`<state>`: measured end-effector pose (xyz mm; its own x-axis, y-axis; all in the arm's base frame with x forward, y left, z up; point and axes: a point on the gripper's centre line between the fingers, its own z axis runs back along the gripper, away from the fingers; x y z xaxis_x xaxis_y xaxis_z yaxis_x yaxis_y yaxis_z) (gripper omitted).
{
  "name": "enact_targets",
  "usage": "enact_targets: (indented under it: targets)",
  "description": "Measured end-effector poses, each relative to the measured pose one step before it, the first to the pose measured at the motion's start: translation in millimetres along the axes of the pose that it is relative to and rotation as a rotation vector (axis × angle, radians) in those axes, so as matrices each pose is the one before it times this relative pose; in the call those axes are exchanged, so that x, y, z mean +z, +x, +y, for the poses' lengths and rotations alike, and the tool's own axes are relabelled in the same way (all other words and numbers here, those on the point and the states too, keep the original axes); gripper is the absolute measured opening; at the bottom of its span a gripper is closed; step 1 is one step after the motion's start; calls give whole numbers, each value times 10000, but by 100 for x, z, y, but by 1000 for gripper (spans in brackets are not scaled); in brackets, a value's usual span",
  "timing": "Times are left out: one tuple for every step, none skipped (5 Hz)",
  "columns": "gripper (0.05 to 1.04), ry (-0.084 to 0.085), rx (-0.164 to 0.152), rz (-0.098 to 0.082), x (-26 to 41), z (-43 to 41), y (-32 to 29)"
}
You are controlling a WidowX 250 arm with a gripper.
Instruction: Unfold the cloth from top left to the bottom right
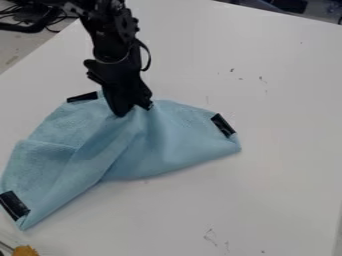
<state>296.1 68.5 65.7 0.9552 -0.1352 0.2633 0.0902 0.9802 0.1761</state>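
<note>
Camera view up, and nearest me at the bottom left I've got one small orange thing [25, 251], cut off by the view's edge, too little of it to name. Beside it run some thin dark strands, cut off too.

Next, the cloth [167, 145]: one, pale blue, spread wide and rumpled across the left and middle of the white table [267, 200]. Three black patches on it, I count: one at the near left corner [13, 205], one at the right end [224, 125], one on the far edge [82, 97], just left of the arm. Its left side runs right up to the view's edge. The near edge bows inward between left corner and right end, and folds fan out from the claw [133, 109] toward me. What lies under those folds is hidden.

And there's my one claw, right at the cloth's far middle, pointing down and touching it. Open, closed or gripping cloth? I can't tell from here; dark tips and bunched blue run together.

The arm [110, 37] comes in from the top, left of centre, leaning a little as it drops, with one cable [147, 55] looping off its right side. Its upper end is cut off.

Farthest off, beyond the table's upper left edge, black cables [53, 25] lie in a tangle, too muddled to count.
</note>
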Motion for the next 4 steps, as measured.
enact_targets:
  targets:
    - [56,-94,590,207,1834,-1620,-1656]
    - [56,-174,877,612,858,-1958,-3364]
    - [55,19,393,-138,1043,-1876,-3215]
    - [55,-3,339,9,831,-1801,-2035]
